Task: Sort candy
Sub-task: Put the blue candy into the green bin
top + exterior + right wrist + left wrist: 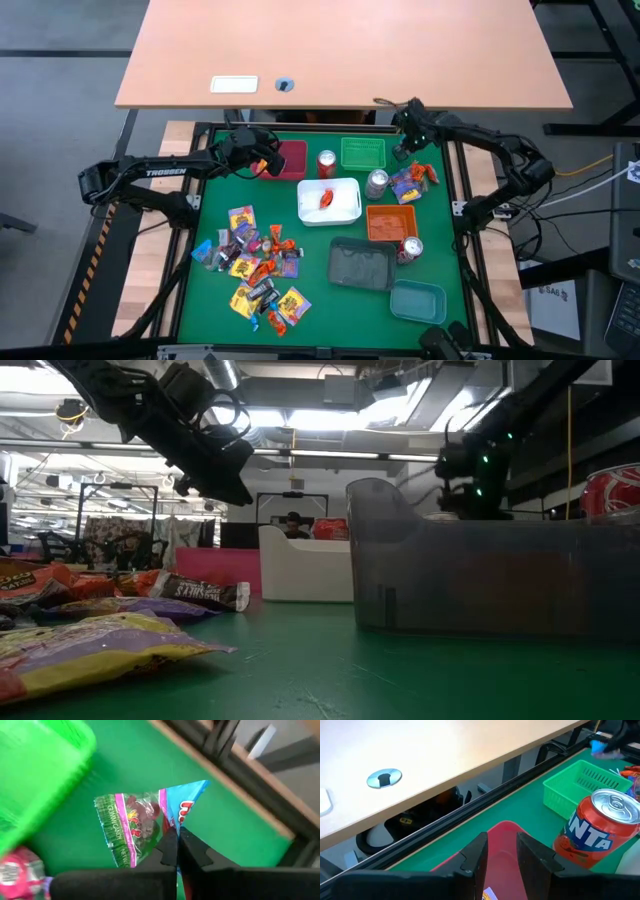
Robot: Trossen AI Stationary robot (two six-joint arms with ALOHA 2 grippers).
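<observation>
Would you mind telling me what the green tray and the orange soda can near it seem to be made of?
Green tray: looks like moulded plastic, slightly glossy, with slotted walls and a uniform bright colour. Orange soda can: apparently thin metal, probably aluminium, given the bare silvery top with a pull tab and the shiny printed side.

Green-and-pink gummy packet (131, 827), bright green basket (35, 775), orange can (597, 831).

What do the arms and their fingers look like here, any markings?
Both arms are dark, tubular and jointed. The left arm carries white TROSSEN lettering; the right arm shows none here. Each gripper has two flat black fingers. Green indicator lights glow on the right arm in the low view.
</observation>
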